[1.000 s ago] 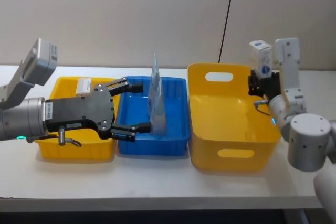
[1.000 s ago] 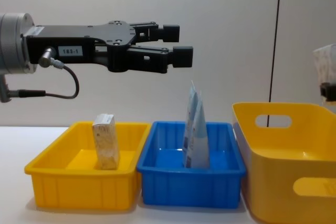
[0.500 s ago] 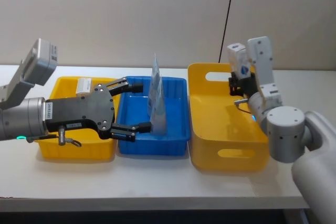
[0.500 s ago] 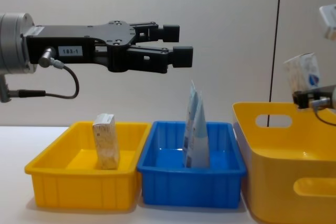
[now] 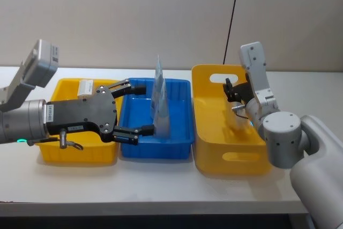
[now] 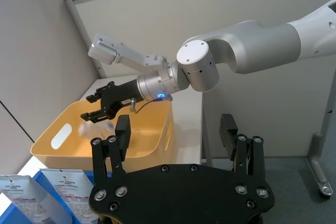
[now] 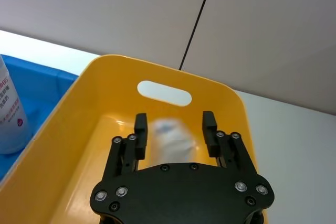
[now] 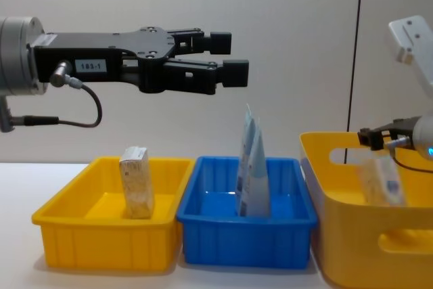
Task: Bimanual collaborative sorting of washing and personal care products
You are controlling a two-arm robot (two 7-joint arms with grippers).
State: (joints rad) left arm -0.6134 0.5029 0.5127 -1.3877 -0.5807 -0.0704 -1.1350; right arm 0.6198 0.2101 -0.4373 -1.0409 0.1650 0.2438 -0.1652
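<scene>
White pack down in the big yellow bin, right gripper open above it!

The right gripper [image 7: 174, 123] hangs over the big yellow bin [image 5: 214, 159] at the right of the desk [image 5: 161, 189], fingers spread and holding nothing. The white pack [image 8: 382, 181] shows below it inside the bin, blurred and apart from the fingers. Over on the left, the left gripper [image 5: 140, 106] hovers open and empty above the blue bin [image 5: 155, 148], where the pale-blue pouches [image 5: 159, 103] stand upright. The tan box [image 8: 135, 182] stands in the yellow tray [image 5: 75, 154] at far left. Every product in sight is in a bin, one kind per bin, so the sorting looks far along. Whether more items are to come, I can't tell.
</scene>
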